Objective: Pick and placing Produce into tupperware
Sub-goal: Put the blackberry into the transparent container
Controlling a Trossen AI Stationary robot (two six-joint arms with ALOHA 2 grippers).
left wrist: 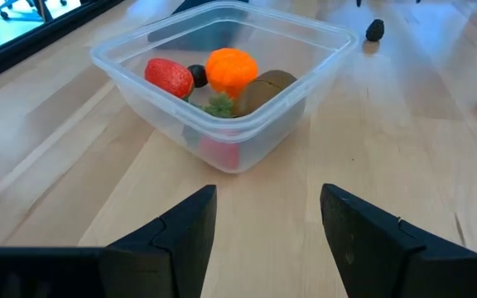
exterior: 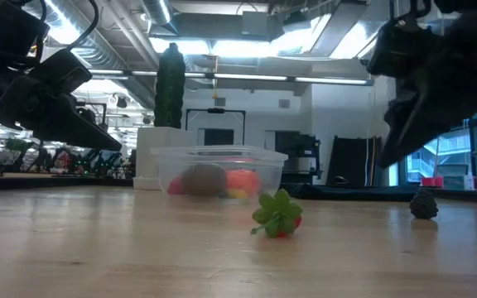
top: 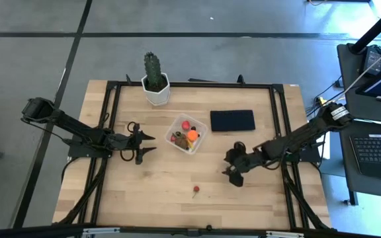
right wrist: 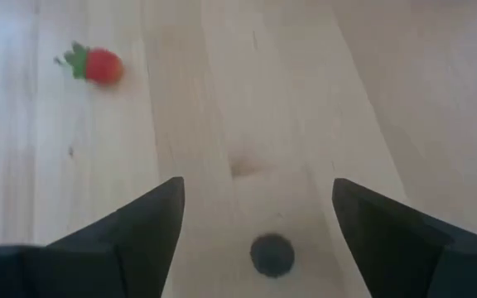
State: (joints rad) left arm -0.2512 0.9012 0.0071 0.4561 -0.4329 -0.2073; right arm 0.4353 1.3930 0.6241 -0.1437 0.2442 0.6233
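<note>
Just right of the tabletop's middle, the right gripper [right wrist: 255, 217] is held jaws wide, empty, above a dark berry [right wrist: 272, 253]; left gripper [left wrist: 267, 217] half-open, empty, facing the tupperware [left wrist: 321, 74].

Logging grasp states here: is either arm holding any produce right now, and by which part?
Nothing is held. The left gripper stands open and empty before the tupperware; the right gripper is open over a dark berry, not touching it.

- You are looking at a worktop [top: 151, 185] of pale, matt wood planks.
- The tupperware [left wrist: 296, 108] is showing clear, glossy plastic.
- The fingers [left wrist: 180, 236] are looking matt, dark plastic.
</note>
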